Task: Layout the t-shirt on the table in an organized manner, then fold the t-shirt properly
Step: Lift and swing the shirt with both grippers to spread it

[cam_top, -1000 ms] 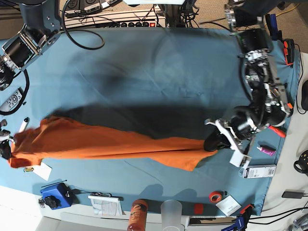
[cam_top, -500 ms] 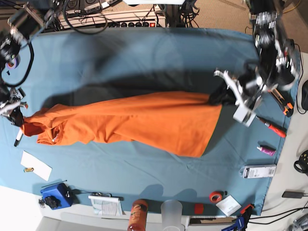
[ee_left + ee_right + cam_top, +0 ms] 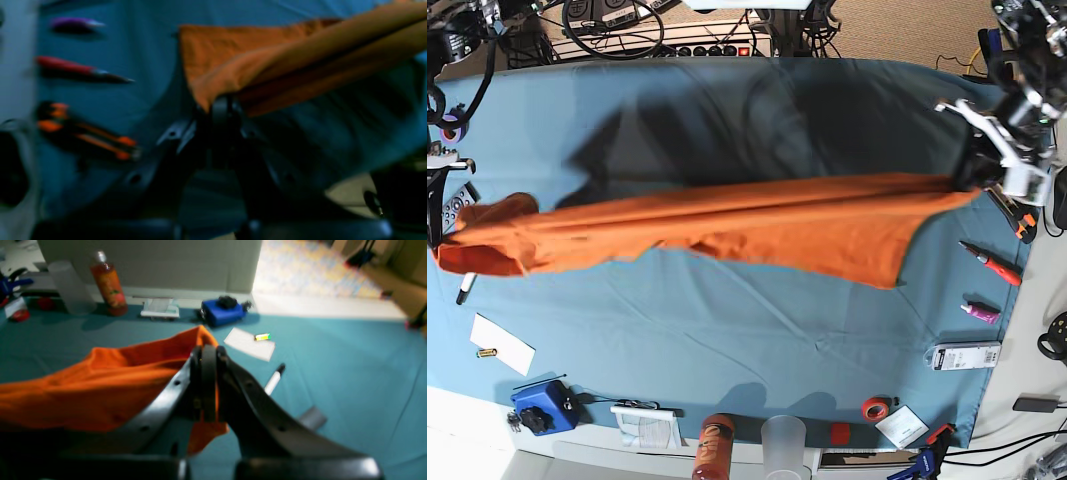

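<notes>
Teal table (image 3: 727, 340) lay open below the shirt (image 3: 757, 225), which my left gripper (image 3: 975, 172) and right gripper (image 3: 439, 232) pinched at opposite edges.

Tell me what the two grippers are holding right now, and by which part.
Both hold the bright orange cloth t-shirt: left gripper and right gripper each pinch an opposite end's edge.

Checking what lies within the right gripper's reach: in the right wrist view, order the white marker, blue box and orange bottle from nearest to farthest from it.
From the right gripper, shut on the t-shirt:
1. White marker, just to its right on the table.
2. Blue box, beyond it, near the far edge.
3. Orange bottle, far left, at the far edge.
</notes>
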`<state>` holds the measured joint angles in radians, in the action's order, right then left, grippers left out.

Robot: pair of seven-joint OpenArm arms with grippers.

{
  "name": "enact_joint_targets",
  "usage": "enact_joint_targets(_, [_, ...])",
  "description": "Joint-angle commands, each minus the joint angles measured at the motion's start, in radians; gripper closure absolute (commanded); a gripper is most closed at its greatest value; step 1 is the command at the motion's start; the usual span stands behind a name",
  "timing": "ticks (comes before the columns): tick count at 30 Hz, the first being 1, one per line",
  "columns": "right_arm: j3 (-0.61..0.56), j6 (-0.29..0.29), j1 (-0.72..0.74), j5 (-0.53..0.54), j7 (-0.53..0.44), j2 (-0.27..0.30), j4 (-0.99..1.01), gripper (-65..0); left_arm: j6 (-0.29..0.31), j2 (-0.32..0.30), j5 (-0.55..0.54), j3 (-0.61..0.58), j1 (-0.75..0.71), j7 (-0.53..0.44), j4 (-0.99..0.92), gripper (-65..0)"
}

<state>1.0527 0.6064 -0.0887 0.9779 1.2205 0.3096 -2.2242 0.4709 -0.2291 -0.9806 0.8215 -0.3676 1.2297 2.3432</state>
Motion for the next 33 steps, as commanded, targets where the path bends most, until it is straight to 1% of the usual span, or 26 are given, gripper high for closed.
enact_joint_targets(1, [0.009,-0.005,0.008,-0.002,-0.044,0.02,-0.029,0.0,-0.001,-0.009,-0.021,0.038,0.002,-0.026,0.013,0.0])
enact_joint_targets(6, [0.009,-0.005,0.042,-0.038,-0.098,0.02,-0.118,0.0,0.002,-0.009,-0.101,0.166,0.002,-0.045,0.013,0.0])
enact_joint_targets(8, [0.009,-0.005,0.063,-0.071,-0.106,0.02,-0.132,0.0,0.003,-0.009,-0.132,0.21,0.002,-0.045,0.013,0.0])
enact_joint_targets(9, [0.009,-0.005,0.064,-0.08,-0.108,0.02,-0.132,0.0,0.014,-0.009,-0.14,0.229,0.002,-0.04,0.013,0.0])
enact_joint_targets(10, [0.009,-0.007,0.063,-0.081,-0.107,0.02,-0.132,0.0,0.026,-0.008,-0.148,0.246,0.002,-0.033,0.013,0.0])
enact_joint_targets(12, [0.009,-0.012,0.06,-0.081,-0.107,0.019,-0.132,0.0,0.026,-0.005,-0.177,0.276,0.002,-0.02,0.013,0.0])
enact_joint_targets(14, [0.009,-0.012,0.051,-0.082,-0.103,0.015,-0.132,0.0,0.029,0.0,-0.209,0.294,-0.001,-0.01,0.013,0.0])
enact_joint_targets(19, [0.009,-0.012,0.047,-0.081,-0.087,0.003,-0.132,0.0,0.028,0.0,-0.21,0.294,-0.004,-0.006,0.013,0.0])
enact_joint_targets(23, [-0.002,-0.012,0.006,-0.08,-0.074,-0.033,-0.132,0.0,0.028,0.002,-0.209,0.294,-0.004,-0.002,0.013,0.0])
enact_joint_targets(25, [-0.042,-0.012,-0.021,-0.08,-0.068,-0.06,-0.132,0.0,0.028,0.002,-0.209,0.294,-0.004,-0.002,0.013,0.0])
enact_joint_targets(28, [-0.172,-0.011,-0.047,-0.09,-0.068,-0.1,-0.132,0.0,0.028,0.002,-0.206,0.294,-0.003,0.001,0.013,0.0])
enact_joint_targets(30, [-0.294,-0.011,-0.047,-0.147,-0.071,-0.119,-0.132,0.0,0.028,0.002,-0.183,0.294,-0.003,0.0,0.013,0.0])
enact_joint_targets(33, [-0.491,-0.003,-0.047,-0.267,-0.087,-0.13,-0.132,0.0,0.028,0.002,-0.131,0.294,-0.003,-0.003,0.013,0.0])
